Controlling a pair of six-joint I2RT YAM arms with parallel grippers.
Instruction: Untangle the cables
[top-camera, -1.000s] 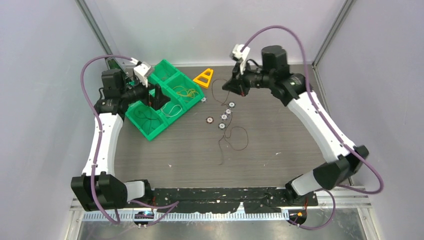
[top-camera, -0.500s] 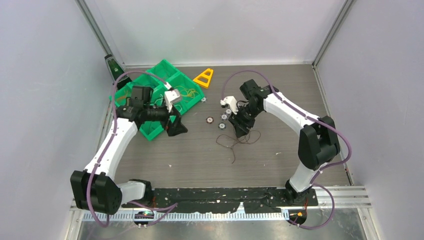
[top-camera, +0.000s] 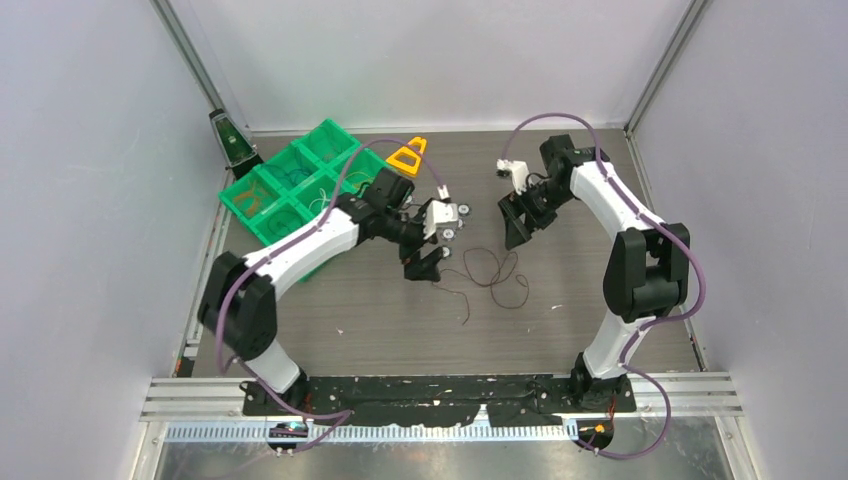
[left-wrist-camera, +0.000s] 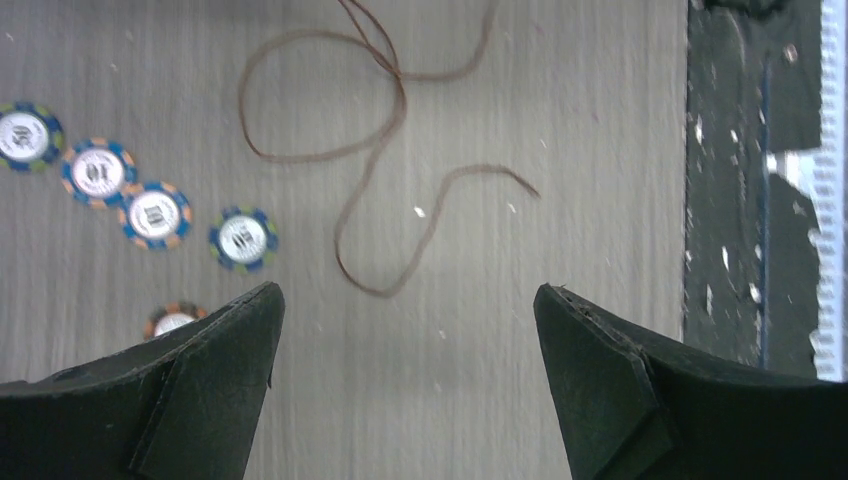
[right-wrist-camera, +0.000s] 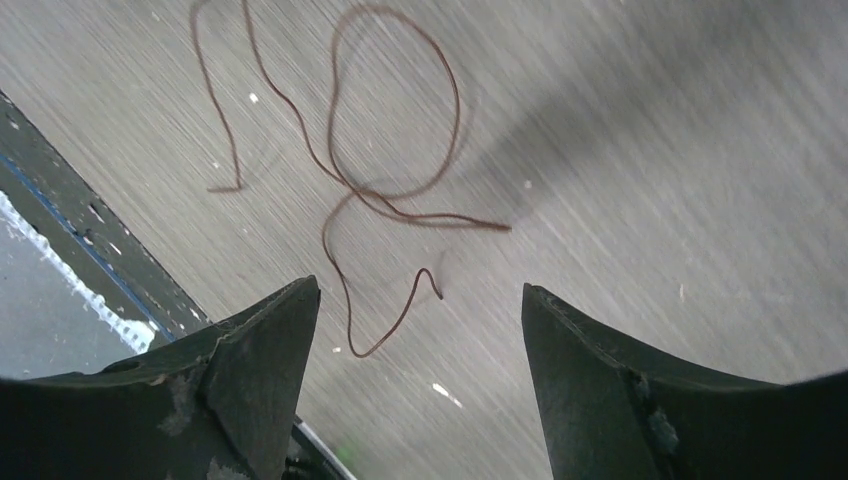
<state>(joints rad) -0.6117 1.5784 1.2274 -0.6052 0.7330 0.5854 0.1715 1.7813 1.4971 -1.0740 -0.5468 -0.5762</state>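
Overhead, I see the brown cable (top-camera: 497, 271) lying loose on the worktop (top-camera: 380, 310), just right of the discs (top-camera: 462, 210). My left claw (top-camera: 425, 262) is below the discs and my right claw (top-camera: 517, 225) right of them. Both are spread and hold nothing.

Left wrist: jaws wide apart, cable (left-wrist-camera: 373, 165) right of the discs (left-wrist-camera: 155, 213).

Right wrist: jaws apart, cable (right-wrist-camera: 358, 192) looped flat ahead.

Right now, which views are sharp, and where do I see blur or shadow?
Top external: sharp and evenly lit, though the brown cable is hair-thin there. Left wrist: slightly soft, the ringed discs a little blurred, its fingers dark and without detail. Right wrist: the table grain smeared into streaks, a broad soft shadow crossing the upper right; the cable is readable.
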